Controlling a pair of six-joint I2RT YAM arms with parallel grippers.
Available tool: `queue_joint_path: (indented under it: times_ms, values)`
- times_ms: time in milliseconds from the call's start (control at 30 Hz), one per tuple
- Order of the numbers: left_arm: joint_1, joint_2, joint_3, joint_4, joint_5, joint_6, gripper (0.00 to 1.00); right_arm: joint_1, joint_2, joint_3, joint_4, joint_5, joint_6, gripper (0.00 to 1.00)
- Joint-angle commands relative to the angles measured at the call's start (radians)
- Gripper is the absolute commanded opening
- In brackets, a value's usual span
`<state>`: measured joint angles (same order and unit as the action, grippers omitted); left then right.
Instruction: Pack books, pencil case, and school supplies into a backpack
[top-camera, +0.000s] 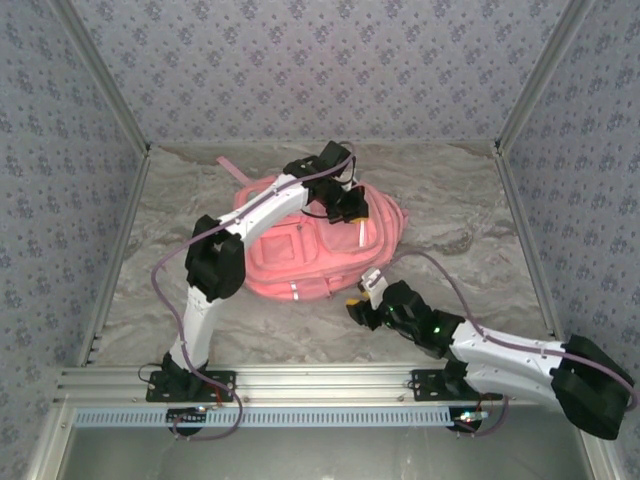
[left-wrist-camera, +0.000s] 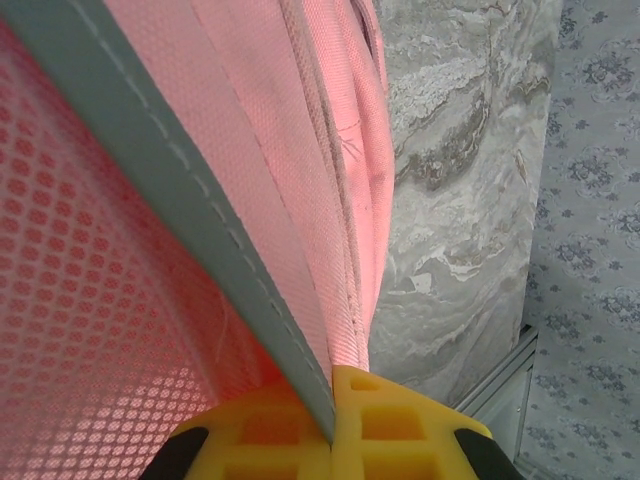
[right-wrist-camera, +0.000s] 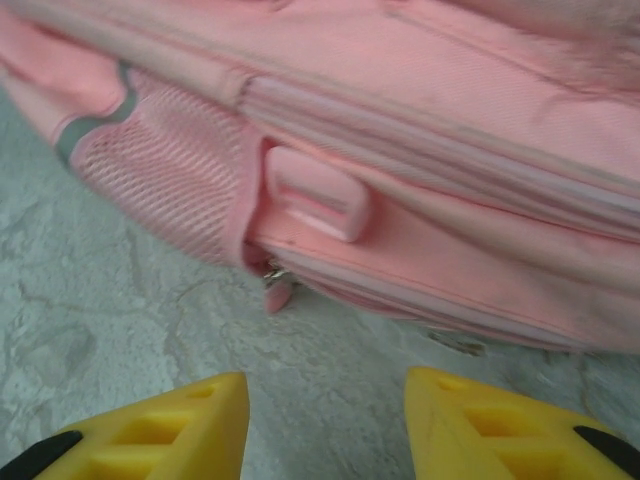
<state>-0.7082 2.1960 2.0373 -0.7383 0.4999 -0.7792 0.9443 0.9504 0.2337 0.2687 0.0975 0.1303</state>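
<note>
Backpack (top-camera: 300, 255) gripped by left pincer (top-camera: 345, 207), right pincer (top-camera: 364, 300) empty

From above, the left arm reaches forward over the pink bag in the middle of the table (top-camera: 450, 225). The right arm lies low, its elbow out to the right.

Left wrist: the yellow fingers (left-wrist-camera: 390, 420) are clamped tight on the bag's grey trim strip (left-wrist-camera: 150, 170).

Right wrist: the fingers (right-wrist-camera: 190, 425) stand apart, holding nothing. The mesh pocket (right-wrist-camera: 165, 165) is just ahead.
</note>
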Motion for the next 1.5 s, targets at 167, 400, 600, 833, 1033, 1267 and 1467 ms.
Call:
queue_joint_path:
  times_ms: [167,400,600,833,1033,1267,1467]
  values:
    - [0.043,-0.073,0.0,0.033,0.044,-0.008,0.0,0.02,0.226,-0.06,0.359,-0.053,-0.212,0.49]
    - [0.057,-0.091,-0.018,0.054,0.065,-0.023,0.0,0.034,0.536,-0.103,0.761,-0.047,-0.289,0.58]
    - [0.067,-0.105,-0.029,0.054,0.076,-0.029,0.0,0.036,0.835,-0.134,1.114,0.017,-0.311,0.59]
    - [0.079,-0.107,-0.033,0.054,0.086,-0.033,0.0,0.044,0.937,-0.09,1.126,0.094,-0.262,0.57]
    - [0.083,-0.107,-0.035,0.054,0.091,-0.04,0.0,0.04,0.948,-0.071,1.127,0.151,-0.243,0.57]
    - [0.094,-0.112,-0.047,0.054,0.085,-0.04,0.0,0.035,0.962,-0.019,1.126,0.218,-0.19,0.5]
    - [0.098,-0.121,-0.062,0.083,0.083,-0.042,0.0,0.025,0.959,-0.017,1.126,0.253,-0.186,0.31]
